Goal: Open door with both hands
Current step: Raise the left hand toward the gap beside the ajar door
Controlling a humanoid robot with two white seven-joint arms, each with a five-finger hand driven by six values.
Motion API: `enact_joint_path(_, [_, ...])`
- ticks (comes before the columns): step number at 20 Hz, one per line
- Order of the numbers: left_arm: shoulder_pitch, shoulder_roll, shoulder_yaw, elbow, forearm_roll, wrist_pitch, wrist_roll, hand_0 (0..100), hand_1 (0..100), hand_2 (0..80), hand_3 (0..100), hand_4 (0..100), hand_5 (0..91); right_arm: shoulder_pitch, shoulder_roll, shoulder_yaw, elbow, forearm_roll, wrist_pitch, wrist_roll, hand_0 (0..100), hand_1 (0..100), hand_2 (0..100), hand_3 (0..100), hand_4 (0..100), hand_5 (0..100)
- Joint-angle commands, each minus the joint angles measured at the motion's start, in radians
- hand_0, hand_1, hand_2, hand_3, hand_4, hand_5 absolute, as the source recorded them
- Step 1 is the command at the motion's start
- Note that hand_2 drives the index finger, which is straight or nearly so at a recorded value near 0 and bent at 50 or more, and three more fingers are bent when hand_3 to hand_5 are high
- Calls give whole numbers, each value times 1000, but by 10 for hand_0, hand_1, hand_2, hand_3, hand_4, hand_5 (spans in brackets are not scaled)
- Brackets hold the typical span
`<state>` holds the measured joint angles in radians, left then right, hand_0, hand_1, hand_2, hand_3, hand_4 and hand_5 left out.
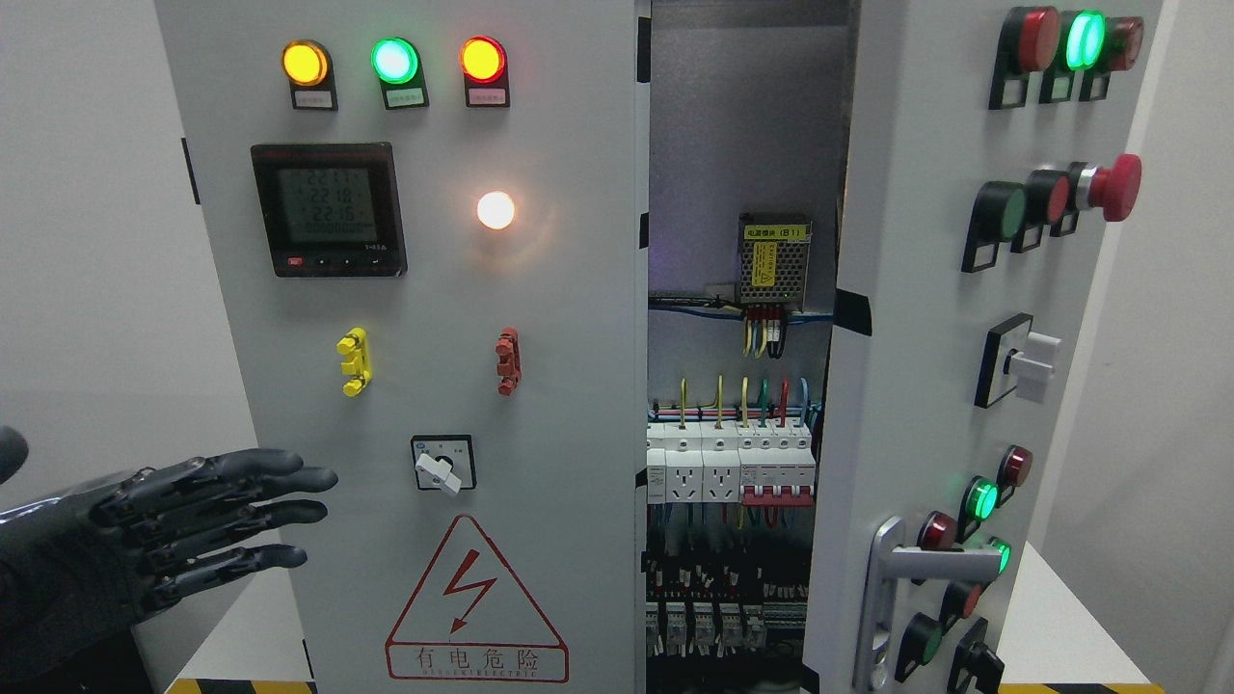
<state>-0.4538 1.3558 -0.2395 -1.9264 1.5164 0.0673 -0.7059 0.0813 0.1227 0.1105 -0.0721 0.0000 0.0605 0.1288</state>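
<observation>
At lower left, the left hand (207,530) hovers released, fingers extended toward the closed left door (540,386), probably readying a push; the right door (916,386), at frame right, stands swung ajar.

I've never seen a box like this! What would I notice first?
Probably the three glowing lamps, orange, green and red, atop the left door. Then the right door, swung open on coloured wires and breakers in the middle. At lower left, the robot's dark left hand reaches in, fingers spread.
</observation>
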Motion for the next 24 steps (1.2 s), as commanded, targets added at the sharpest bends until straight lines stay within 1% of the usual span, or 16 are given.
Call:
enact_joint_path(1, [-226, -171, -403, -8, -7, 86, 14, 0, 0, 0, 0, 0, 0, 0, 0, 0, 0, -12, -1, 0, 380, 0, 0, 0, 0, 0])
enact_joint_path(3, [-232, -178, -400, -8, -7, 88, 29, 0, 0, 0, 0, 0, 0, 0, 0, 0, 0, -11, 1, 0, 380, 0, 0, 0, 0, 0])
enact_joint_path(5, [-235, -179, -400, -8, 1, 88, 29, 0, 0, 0, 0, 0, 0, 0, 0, 0, 0, -11, 1, 0, 380, 0, 0, 0, 0, 0])
enact_joint_path(6, [-249, -184, -402, -10, 2, 94, 28, 0, 0, 0, 0, 0, 0, 0, 0, 0, 0, -11, -1, 0, 380, 0, 0, 0, 0, 0])
enact_joint_path(7, [-285, -199, -415, -3, 5, 98, 28, 0, 0, 0, 0, 0, 0, 0, 0, 0, 0, -11, -1, 0, 380, 0, 0, 0, 0, 0])
enact_joint_path(8, [-342, -233, -453, 9, 7, 101, 25, 0, 0, 0, 0, 0, 0, 0, 0, 0, 0, -11, -1, 0, 380, 0, 0, 0, 0, 0])
enact_joint_path(9, [-417, -266, -519, 15, 5, 104, 25, 0, 0, 0, 0, 0, 0, 0, 0, 0, 0, -11, 1, 0, 380, 0, 0, 0, 0, 0])
enact_joint_path(11, [-550, -288, -637, 33, 7, 104, 25, 0, 0, 0, 0, 0, 0, 0, 0, 0, -2, -11, 1, 0, 380, 0, 0, 0, 0, 0])
enact_joint_path(13, [-646, -308, -736, 53, 17, 103, 26, 0, 0, 0, 0, 0, 0, 0, 0, 0, 0, -11, 1, 0, 380, 0, 0, 0, 0, 0])
enact_joint_path(15, [-751, -329, -844, 98, 54, 101, 26, 0, 0, 0, 0, 0, 0, 0, 0, 0, -2, -11, 1, 0, 380, 0, 0, 0, 0, 0])
enact_joint_path(17, [-900, -363, -999, 133, 89, 91, 29, 0, 0, 0, 0, 0, 0, 0, 0, 0, 0, -11, 1, 0, 380, 0, 0, 0, 0, 0])
enact_joint_path(18, [-975, -388, -1077, 157, 122, 89, 34, 0, 0, 0, 0, 0, 0, 0, 0, 0, 0, -11, 1, 0, 380, 0, 0, 0, 0, 0])
enact_joint_path(19, [-1026, -418, -1125, 187, 160, 88, 40, 0, 0, 0, 0, 0, 0, 0, 0, 0, 0, -11, 1, 0, 380, 0, 0, 0, 0, 0])
enact_joint_path(20, [-1051, -449, -1144, 217, 189, 86, 54, 0, 0, 0, 0, 0, 0, 0, 0, 0, 0, -11, 1, 0, 380, 0, 0, 0, 0, 0])
enact_joint_path(22, [-1065, -521, -1144, 279, 199, 86, 103, 0, 0, 0, 0, 0, 0, 0, 0, 0, 0, -11, 1, 0, 380, 0, 0, 0, 0, 0])
enact_joint_path(24, [-1100, -581, -1146, 326, 208, 88, 146, 0, 0, 0, 0, 0, 0, 0, 0, 0, 0, -11, -1, 0, 380, 0, 0, 0, 0, 0])
